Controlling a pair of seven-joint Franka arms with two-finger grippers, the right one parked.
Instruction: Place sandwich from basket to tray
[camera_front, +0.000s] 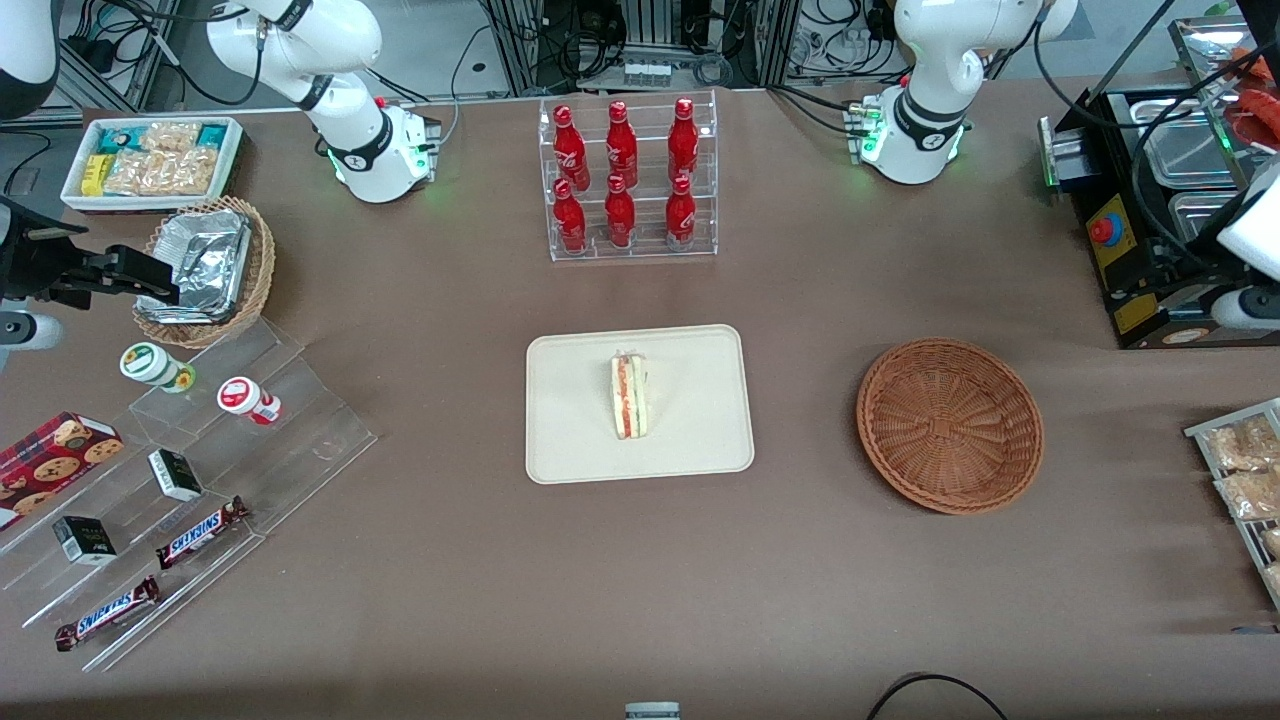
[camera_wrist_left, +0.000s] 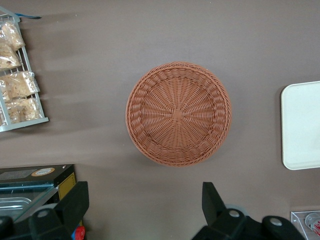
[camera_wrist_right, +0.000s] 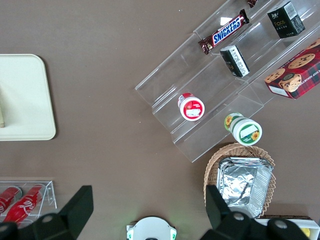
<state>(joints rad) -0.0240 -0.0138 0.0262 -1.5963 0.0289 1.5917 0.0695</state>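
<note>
One sandwich (camera_front: 630, 396) is seen delivered on the tray (camera_front: 570, 440); the gripper (camera_wrist_left: 145, 205), jaws released, is held high, clear of the emptied basket (camera_wrist_left: 178, 113).

The front view looks steeply down across the whole table (camera_front: 420, 300), while the left wrist view looks straight down past the gripper (camera_wrist_left: 145, 210), its spread fingers (camera_wrist_left: 212, 200) lower in view than the basket (camera_wrist_left: 178, 114), which both views share with the tray (camera_front: 560, 440).

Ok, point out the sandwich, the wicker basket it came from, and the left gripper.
sandwich (camera_front: 630, 397), front view, on its filling edge, lying on the tray (camera_front: 570, 440).
basket (camera_wrist_left: 178, 113), left wrist view, on its woven centre.
gripper (camera_wrist_left: 145, 205), left wrist view, midway between its open fingers, above the table.
</note>
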